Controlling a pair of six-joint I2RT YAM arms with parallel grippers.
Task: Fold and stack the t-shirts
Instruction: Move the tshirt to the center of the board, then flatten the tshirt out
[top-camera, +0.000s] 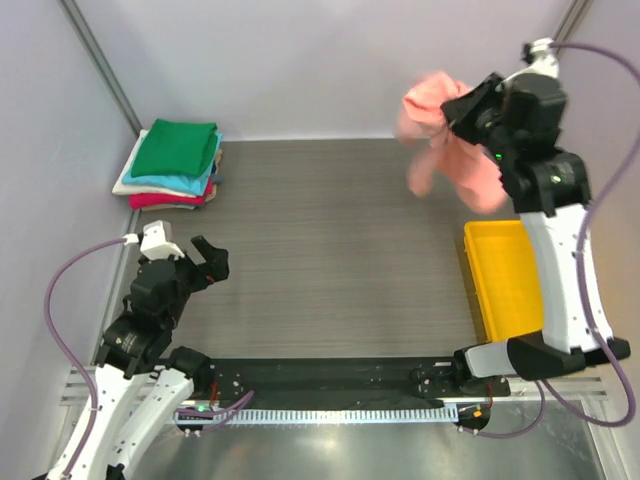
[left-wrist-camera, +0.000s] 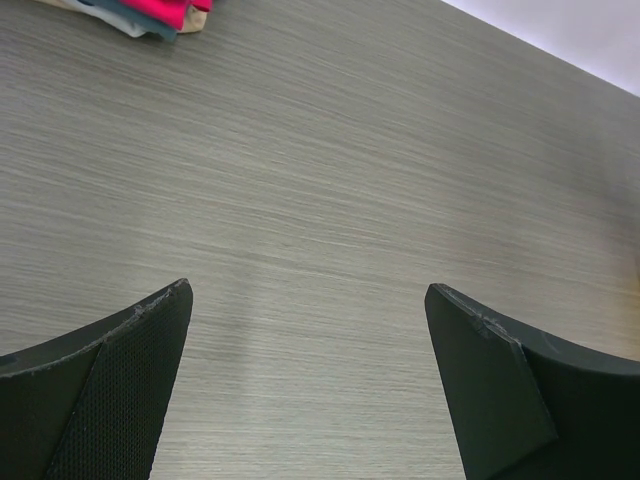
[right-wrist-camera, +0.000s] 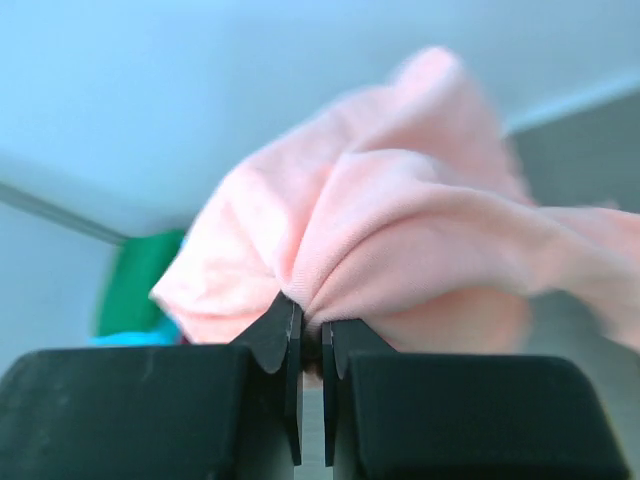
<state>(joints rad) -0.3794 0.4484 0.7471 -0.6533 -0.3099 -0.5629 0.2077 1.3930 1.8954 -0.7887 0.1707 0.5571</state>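
A salmon-pink t-shirt (top-camera: 445, 140) hangs bunched in the air at the far right, above the table's back edge. My right gripper (top-camera: 462, 112) is shut on a fold of it; in the right wrist view the pink cloth (right-wrist-camera: 400, 240) bulges out of the pinched jaws of that gripper (right-wrist-camera: 312, 325). A stack of folded t-shirts (top-camera: 172, 163), green on top over teal, cream and red-pink, lies at the far left corner. My left gripper (top-camera: 210, 262) hovers open over the near left of the table, and nothing lies between its fingers (left-wrist-camera: 120, 390).
A yellow plastic bin (top-camera: 505, 280) stands along the right edge of the grey table (top-camera: 320, 250), beside my right arm. A corner of the folded stack (left-wrist-camera: 150, 15) shows at the top left of the left wrist view. Walls close the back and both sides.
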